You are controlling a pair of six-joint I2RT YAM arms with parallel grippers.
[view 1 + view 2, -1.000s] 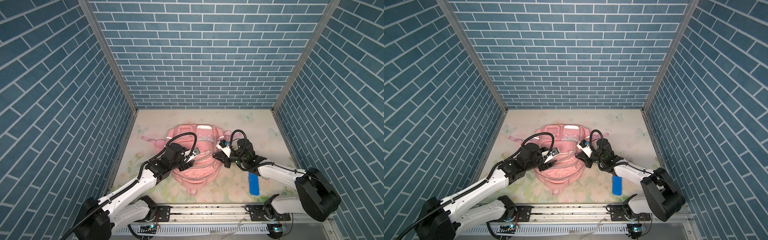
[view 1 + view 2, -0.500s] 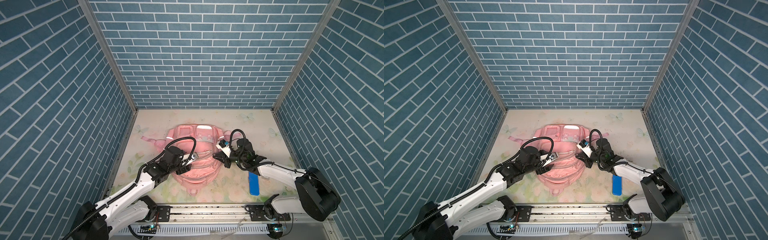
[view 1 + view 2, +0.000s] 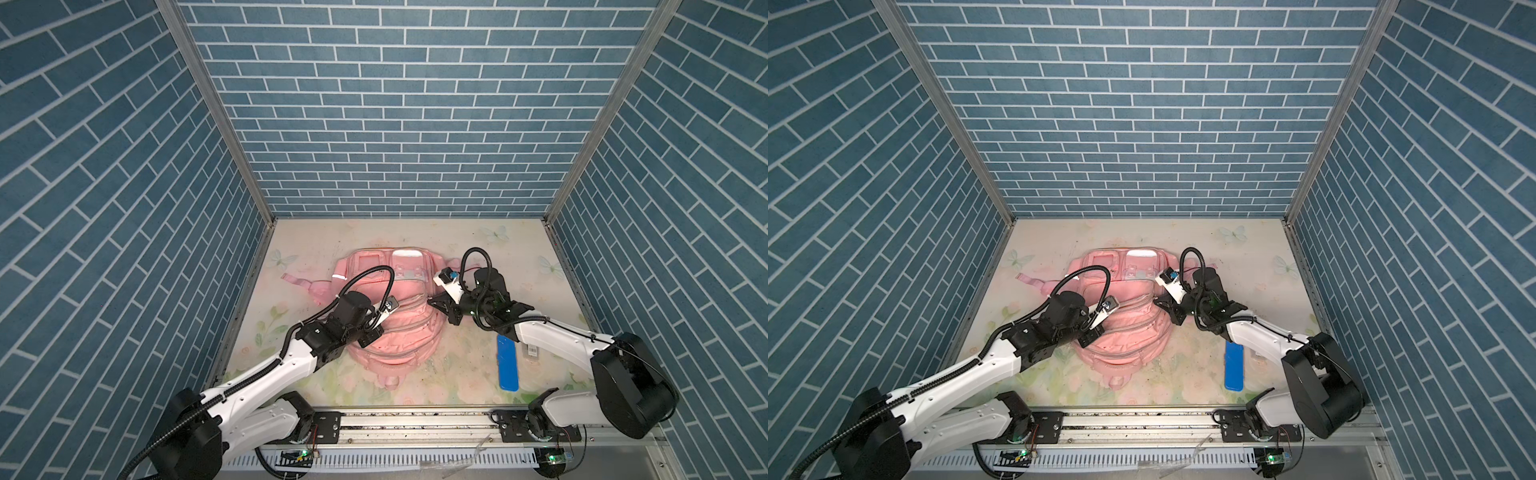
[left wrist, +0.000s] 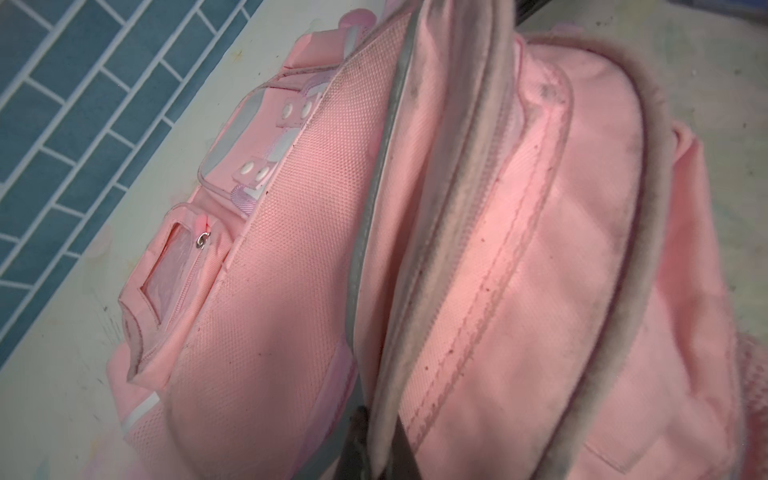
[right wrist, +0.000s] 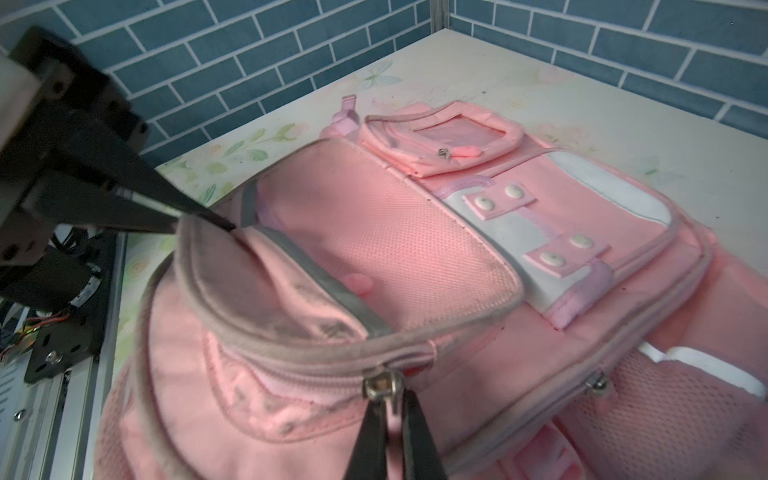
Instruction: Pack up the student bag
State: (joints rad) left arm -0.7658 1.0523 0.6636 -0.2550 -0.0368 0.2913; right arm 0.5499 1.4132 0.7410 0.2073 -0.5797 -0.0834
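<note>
Left gripper (image 5: 227, 225) is pinched shut on the grey-trimmed flap edge (image 5: 195, 266) of the student bag (image 3: 399, 353); right gripper (image 5: 388, 399) is clamped on the zip pull (image 5: 382, 384). Bag lies flat on the table (image 3: 374, 237), between both arms. Assessment: soft, light, limp fabric; likely slumps unless held at trim or pull.

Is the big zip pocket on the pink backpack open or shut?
Open: in the right wrist view the backpack gapes at its grey rim, which the left claw pinches; the right claw grips the zip pull.
</note>
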